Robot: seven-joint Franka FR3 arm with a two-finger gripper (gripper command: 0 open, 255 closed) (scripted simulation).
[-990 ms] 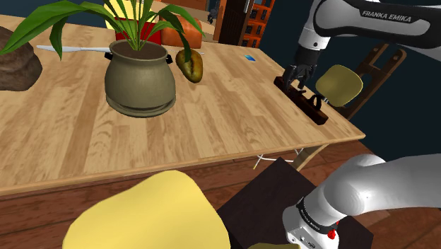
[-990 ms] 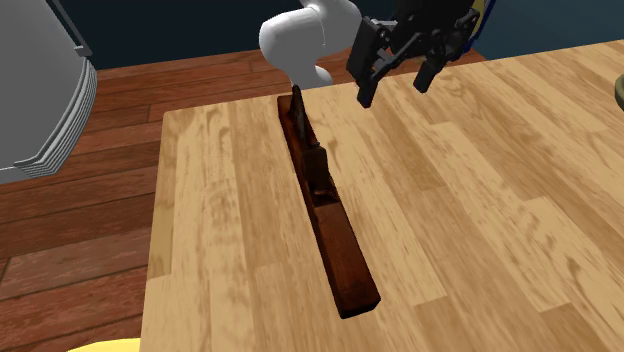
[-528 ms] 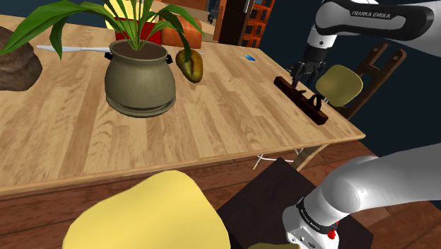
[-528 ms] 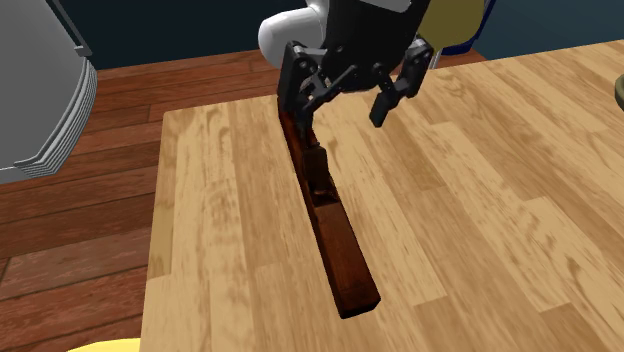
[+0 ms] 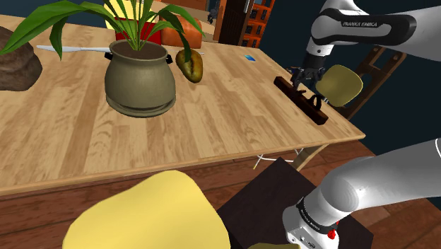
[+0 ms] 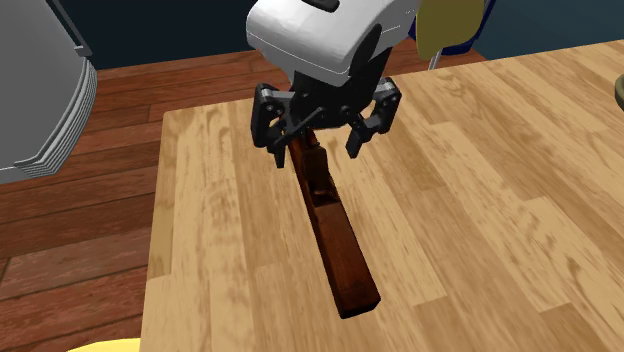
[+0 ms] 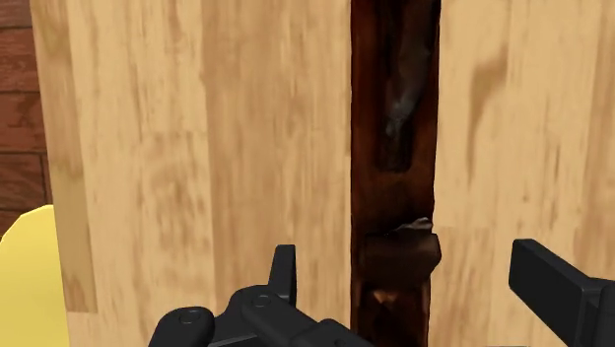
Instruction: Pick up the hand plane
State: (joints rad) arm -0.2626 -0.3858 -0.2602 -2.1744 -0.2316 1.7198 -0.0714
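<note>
The claw (image 6: pixel 316 148) hangs wide open astride the far end of the dark hand plane (image 6: pixel 336 238), which lies flat toward the counter's (image 6: pixel 480 200) edge at the second exterior view's left. This looks like the approach step: next, lower and close across its narrow body.

- Shoulder view: brand "FRANKA EMIKA", white capitals in one line, on dark link of arm (image 5: pixel 367 24) near top right.
- Same view, lower right: black ring (image 5: pixel 315 220) on arm base joint carries small white marks, possibly lettering; too small to read.
- Small blue tag (image 5: pixel 250 57) on far part of bench (image 5: pixel 63 134): any print on it too small to tell.
- Second exterior view: no legible marking on plane (image 6: pixel 335 235) or end effector (image 6: pixel 315 147).
- Wrist view: nothing legible.
</note>
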